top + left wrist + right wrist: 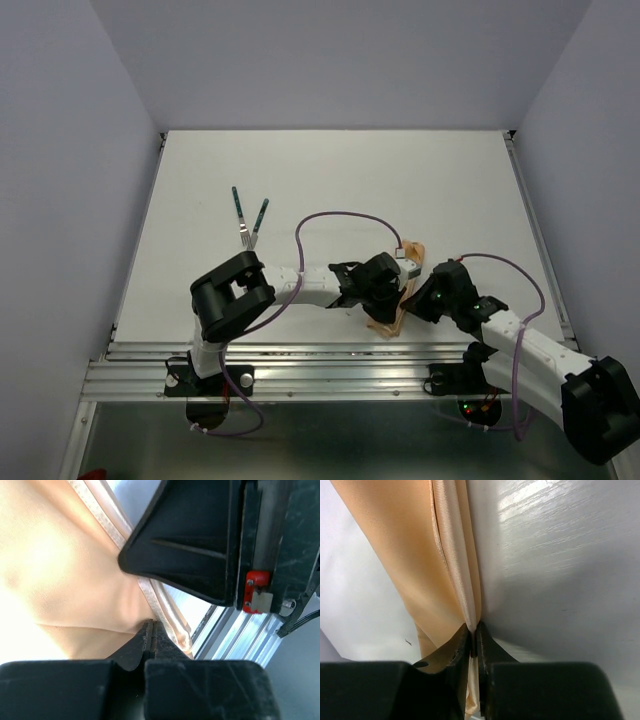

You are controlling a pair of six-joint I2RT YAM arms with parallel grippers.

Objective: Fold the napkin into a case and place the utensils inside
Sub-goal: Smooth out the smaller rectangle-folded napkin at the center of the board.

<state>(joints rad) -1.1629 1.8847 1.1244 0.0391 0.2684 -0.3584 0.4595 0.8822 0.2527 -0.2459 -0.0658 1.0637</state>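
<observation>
The peach-tan napkin [384, 324] lies in a long folded strip under my two grippers near the table's front edge, right of centre. My left gripper [397, 290] is shut, and its tips [151, 626] pinch the napkin [60, 580] beside a shiny hem. My right gripper [418, 300] is shut on the napkin's hem [470, 605], which runs up from its jaws [473, 628], the cloth [405, 545] spreading to the left. Two utensils [248, 222] with dark green handles lie in a V at the left of the table, silver ends together. No folded case shows.
The white table [400, 180] is bounded by grey walls on three sides. An aluminium rail [330, 365] runs along the near edge, just below the grippers. In the left wrist view the right arm's black housing [200, 540] sits close above the cloth.
</observation>
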